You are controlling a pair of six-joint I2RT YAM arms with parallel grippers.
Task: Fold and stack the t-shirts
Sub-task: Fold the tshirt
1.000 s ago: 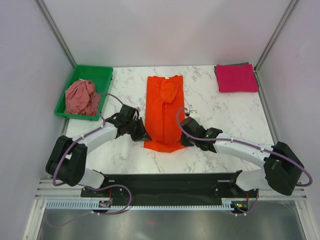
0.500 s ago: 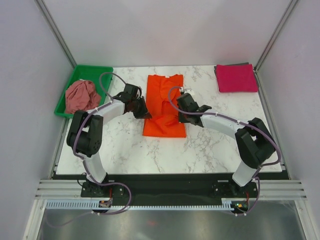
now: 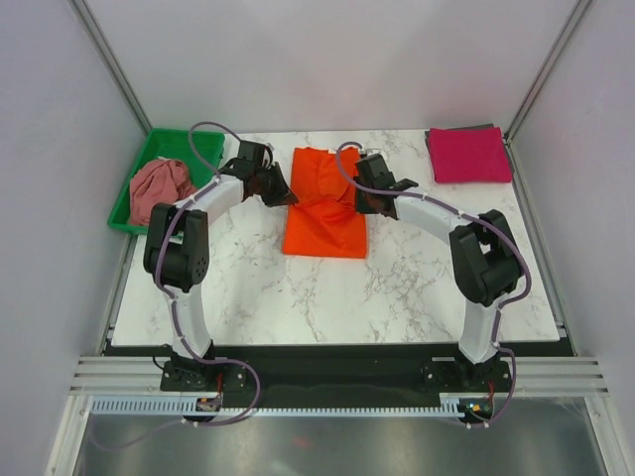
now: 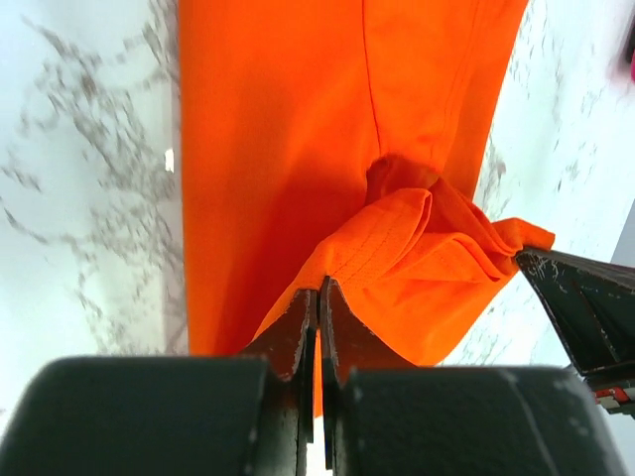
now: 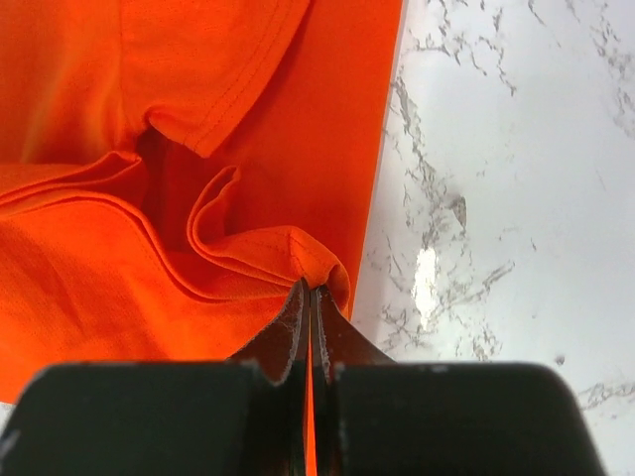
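Orange shirt [image 3: 325,233] half-folded centre; magenta shirt [image 3: 469,155] folded; rose shirt [image 3: 159,188] crumpled.

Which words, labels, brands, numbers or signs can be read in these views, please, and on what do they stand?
None can be read.
The orange t-shirt, the magenta t-shirt, the dusty rose t-shirt, the green tray and the marble table bear no print.
The small fittings at the arm bases are too small to tell.
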